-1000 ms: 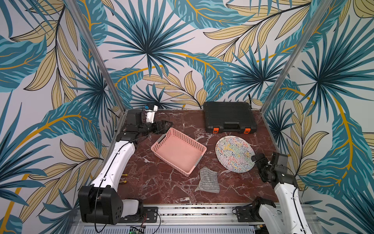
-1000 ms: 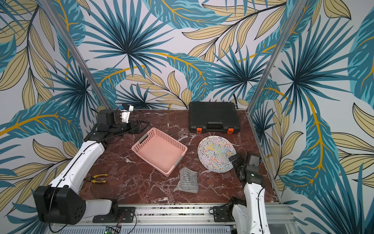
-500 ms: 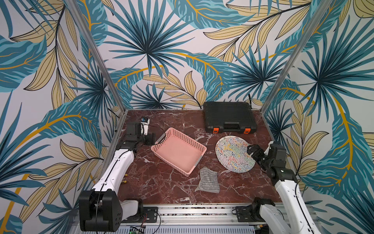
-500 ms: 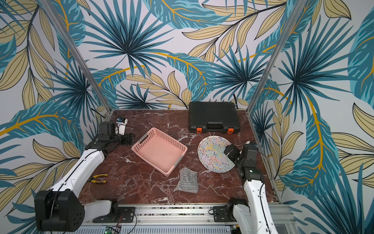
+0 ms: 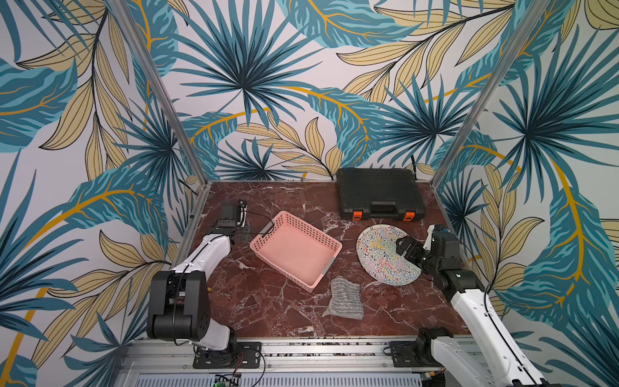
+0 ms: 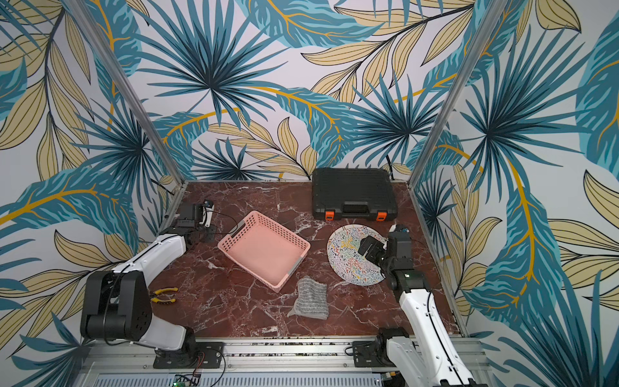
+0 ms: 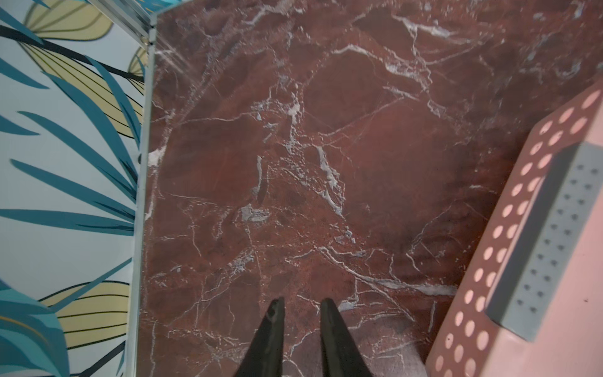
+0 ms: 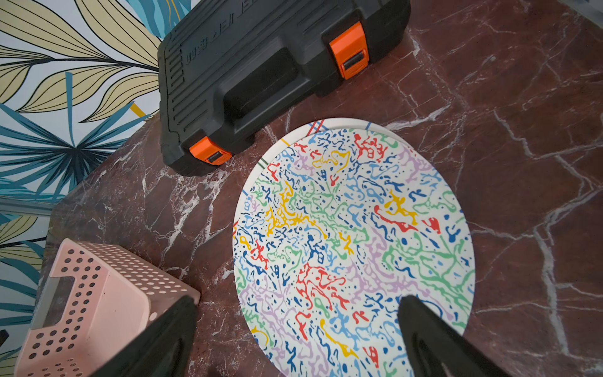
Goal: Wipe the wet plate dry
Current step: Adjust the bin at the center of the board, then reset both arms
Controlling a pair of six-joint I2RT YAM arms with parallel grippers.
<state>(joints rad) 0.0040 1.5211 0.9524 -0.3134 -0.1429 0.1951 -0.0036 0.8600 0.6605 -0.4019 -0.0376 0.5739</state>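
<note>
The patterned plate [image 5: 378,261] is seen lying flat on the red marble table [image 5: 268,301], in front of the black tool case [image 5: 380,194] and to the right of the pink perforated basket [image 5: 308,229]. The grey knitted cloth [image 5: 343,298] is found just beside the basket's near corner, apart from the plate. The right fingers [image 8: 427,333] are spread wide over the plate with nothing gripped, while the left fingers [image 7: 269,336] are drawn nearly together, a narrow gap showing and nothing held, over bare table beside the basket.
</note>
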